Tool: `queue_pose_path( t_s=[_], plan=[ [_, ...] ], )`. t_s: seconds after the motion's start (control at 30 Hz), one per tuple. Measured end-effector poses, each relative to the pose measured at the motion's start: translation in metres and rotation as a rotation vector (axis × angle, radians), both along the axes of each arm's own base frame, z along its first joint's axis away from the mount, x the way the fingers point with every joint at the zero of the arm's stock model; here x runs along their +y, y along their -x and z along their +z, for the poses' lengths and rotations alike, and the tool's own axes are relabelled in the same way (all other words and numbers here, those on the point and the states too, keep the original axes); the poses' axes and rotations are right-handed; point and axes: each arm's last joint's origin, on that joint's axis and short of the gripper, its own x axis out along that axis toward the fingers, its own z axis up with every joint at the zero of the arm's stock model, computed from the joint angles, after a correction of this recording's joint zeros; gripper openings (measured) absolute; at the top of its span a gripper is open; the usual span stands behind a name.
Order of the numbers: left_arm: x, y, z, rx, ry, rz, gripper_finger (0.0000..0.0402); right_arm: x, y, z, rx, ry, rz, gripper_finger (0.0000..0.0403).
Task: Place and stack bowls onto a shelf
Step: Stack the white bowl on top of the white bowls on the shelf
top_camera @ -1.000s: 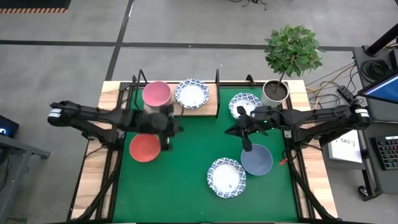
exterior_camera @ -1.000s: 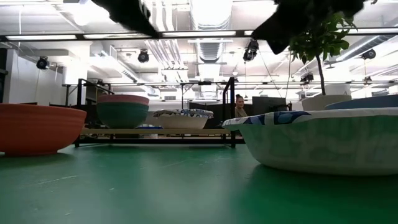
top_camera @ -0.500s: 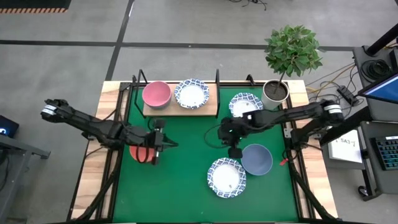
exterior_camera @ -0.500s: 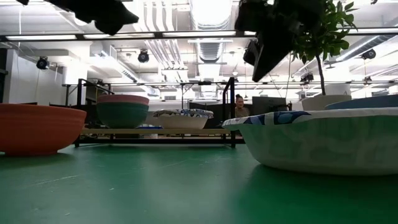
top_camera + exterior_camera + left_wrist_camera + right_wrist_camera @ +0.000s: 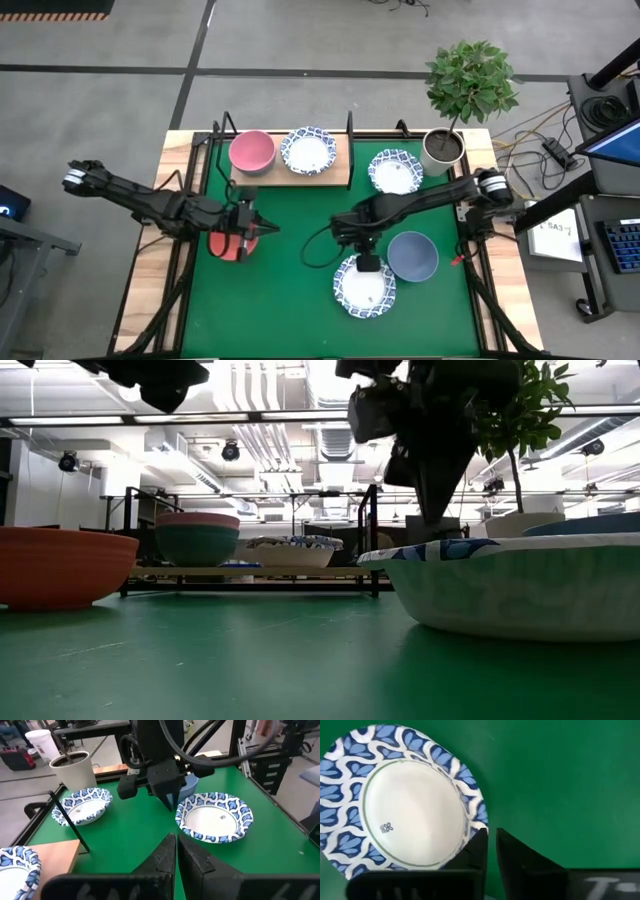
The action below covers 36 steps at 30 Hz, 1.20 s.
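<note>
Right wrist view: my right gripper [image 5: 490, 851], fingers nearly closed, empty, hovers over 1 patterned bowl [image 5: 402, 805]; light, rigid, best pinched at its rim.

The shelf [image 5: 290, 172], a light-wood board on black rods, is standing along the worktop's far edge, left of centre. On it, a pink bowl [image 5: 251, 151] is sitting nested on a dark green bowl [image 5: 196, 544], with a blue-patterned bowl [image 5: 308, 150] beside them. A second patterned bowl [image 5: 395, 170] is lying right of the shelf. A red bowl [image 5: 227, 244] is resting toward the left edge. A third patterned bowl [image 5: 364, 286] and a grey-blue bowl [image 5: 413, 256] are sitting upright toward the near edge.
</note>
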Motion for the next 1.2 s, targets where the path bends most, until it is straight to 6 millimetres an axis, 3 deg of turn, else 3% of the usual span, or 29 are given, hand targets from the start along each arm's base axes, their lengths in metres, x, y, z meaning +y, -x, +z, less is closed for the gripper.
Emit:
queue_pose_path(
  t_s=[0.3,0.53,0.67,0.8,1.2],
  plan=[
    [0.0,-0.001,-0.002,0.014,-0.003,0.0,0.0,0.002,-0.007,-0.017,0.036,0.04,0.108,0.0136],
    [0.0,-0.001,-0.003,0.02,-0.005,0.0,0.0,0.005,-0.012,-0.03,0.051,0.022,0.121,0.0165],
    [0.0,-0.001,-0.003,0.021,-0.013,-0.002,0.0,0.007,-0.017,-0.043,0.071,-0.026,0.123,0.0155],
    [0.0,-0.001,-0.002,0.019,-0.013,-0.002,0.0,0.007,-0.018,-0.043,0.059,-0.049,0.119,0.0134],
    [0.0,-0.001,-0.003,0.019,-0.015,-0.003,0.0,0.008,-0.019,-0.044,0.043,-0.067,0.098,0.0019]
  ],
)
